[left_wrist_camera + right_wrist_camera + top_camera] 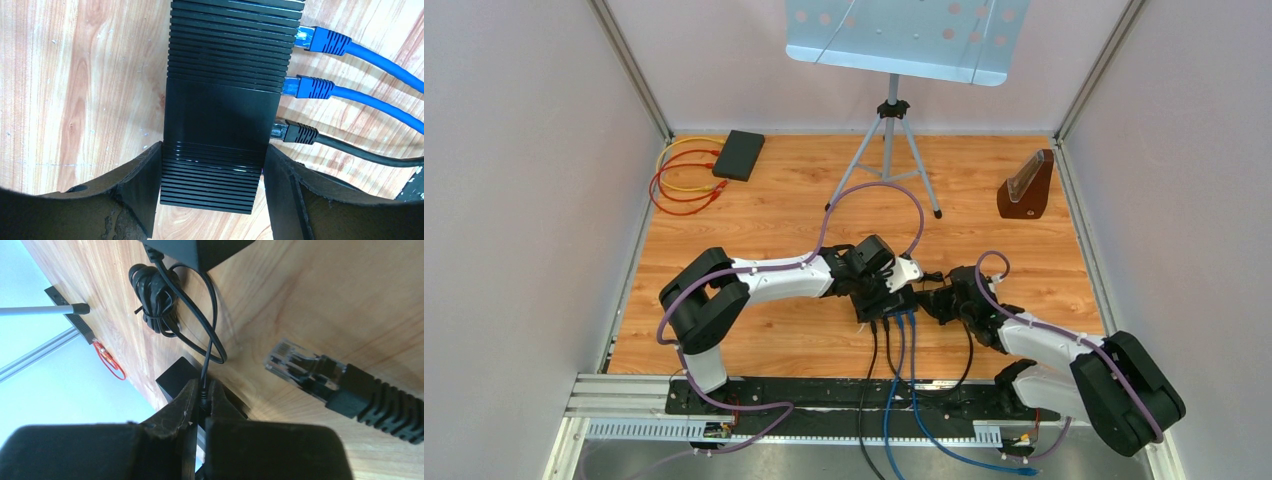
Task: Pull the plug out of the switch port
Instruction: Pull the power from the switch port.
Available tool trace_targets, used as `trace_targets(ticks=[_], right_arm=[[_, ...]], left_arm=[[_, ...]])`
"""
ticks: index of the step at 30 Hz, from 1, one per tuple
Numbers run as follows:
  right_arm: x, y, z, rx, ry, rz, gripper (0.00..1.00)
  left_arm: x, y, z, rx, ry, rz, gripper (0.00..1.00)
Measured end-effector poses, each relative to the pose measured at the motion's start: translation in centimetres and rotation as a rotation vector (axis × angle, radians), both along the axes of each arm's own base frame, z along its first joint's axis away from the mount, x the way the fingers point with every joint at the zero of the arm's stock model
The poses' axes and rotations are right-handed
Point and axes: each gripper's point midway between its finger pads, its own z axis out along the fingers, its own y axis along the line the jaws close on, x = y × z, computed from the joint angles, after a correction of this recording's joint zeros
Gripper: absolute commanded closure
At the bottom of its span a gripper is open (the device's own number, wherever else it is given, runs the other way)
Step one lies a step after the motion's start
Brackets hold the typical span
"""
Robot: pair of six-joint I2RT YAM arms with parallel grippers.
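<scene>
The black ribbed switch (pixel 225 100) lies on the wooden table, and my left gripper (pixel 212 147) is shut on its two sides. Plugged into its right side are two blue plugs (pixel 322 41) and two black plugs (pixel 295 133). In the top view the switch (pixel 892 303) sits mid-table between both grippers. Just to its right, my right gripper (pixel 202 385) is shut on a thin black cable (pixel 212 335) at its small end piece. A loose black plug (pixel 305 371) with a clear tip lies free on the wood beside that gripper, in no port.
A bundled coil (pixel 152 295) of the thin cable lies beyond my right fingers. At the back stand a tripod music stand (pixel 889 150) and a brown wedge-shaped object (pixel 1027 187). At the far left a second black box (pixel 739 155) has red and yellow cables (pixel 684 185).
</scene>
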Motion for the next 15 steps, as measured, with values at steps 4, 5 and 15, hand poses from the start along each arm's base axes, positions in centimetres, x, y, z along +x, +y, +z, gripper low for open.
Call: trace_targets(ticks=[4,5,15], right_arm=[[-0.1,-0.3,0.1,0.006,-0.02,0.003,1.0],[0.0,-0.3,0.3,0.002,-0.028,0.005,1.0],[0.2,-1.2,1.0,-0.013,-0.069,0.012,1.0]], left_arm=[[0.0,-0.2,0.1,-0.008,-0.002,-0.002,0.37],[0.0,-0.2,0.1,-0.009,-0.002,-0.002,0.38],[0.2,-0.9,0.3,-0.04,-0.005,-0.008,0.39]])
